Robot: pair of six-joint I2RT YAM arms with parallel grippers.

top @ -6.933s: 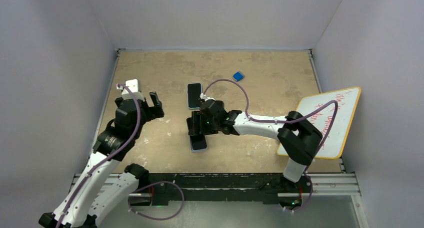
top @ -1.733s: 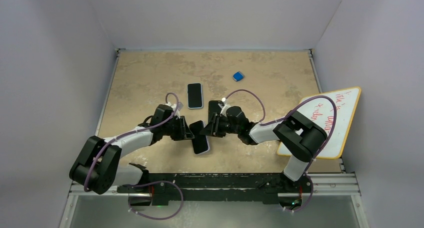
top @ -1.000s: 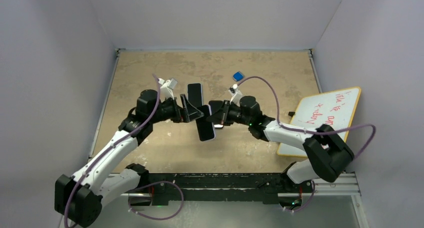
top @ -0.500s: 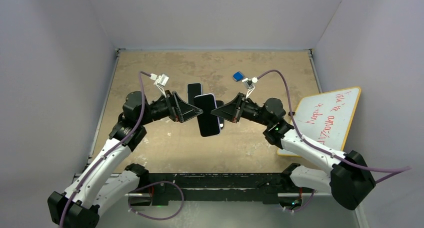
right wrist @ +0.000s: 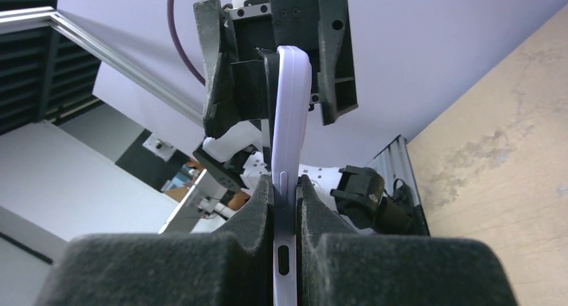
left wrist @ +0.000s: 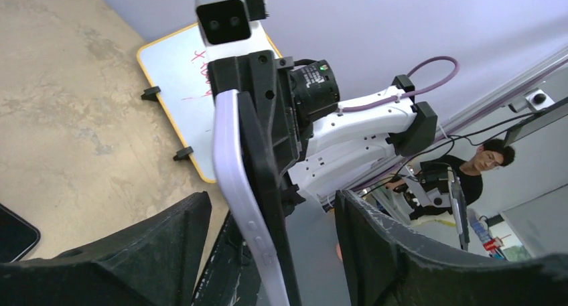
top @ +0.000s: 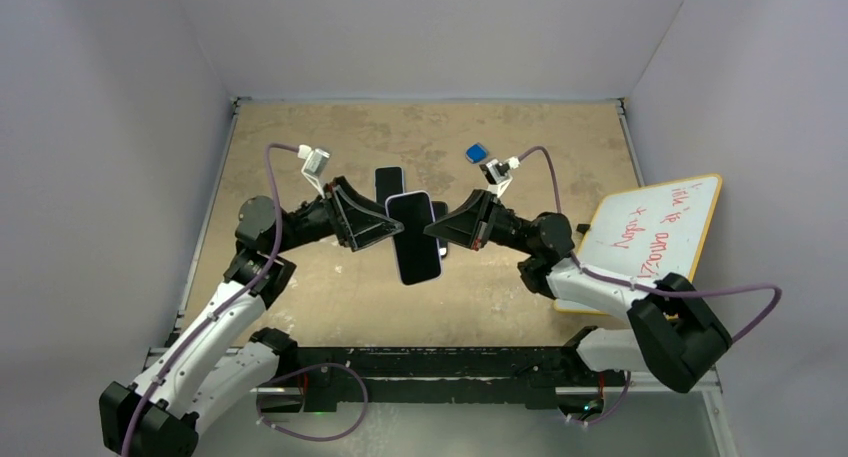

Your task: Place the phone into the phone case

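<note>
Lifted clear of the mottled tan table (top: 300, 147): a lavender-sided, black-screened phone (top: 415, 239), pinched tight along 1 edge by the right gripper (top: 438, 229). Flanked, untouched, by the wide-spread fingers of the left gripper (top: 388, 227). Flat on the table just behind, partly hidden: a dark, pale-rimmed rectangular phone case (top: 386, 176).

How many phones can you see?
2. One lilac-edged phone is held in the air by the right gripper. Two other phone-shaped things, one maybe the case, lie flat on the table behind it. Another could be hidden.
</note>
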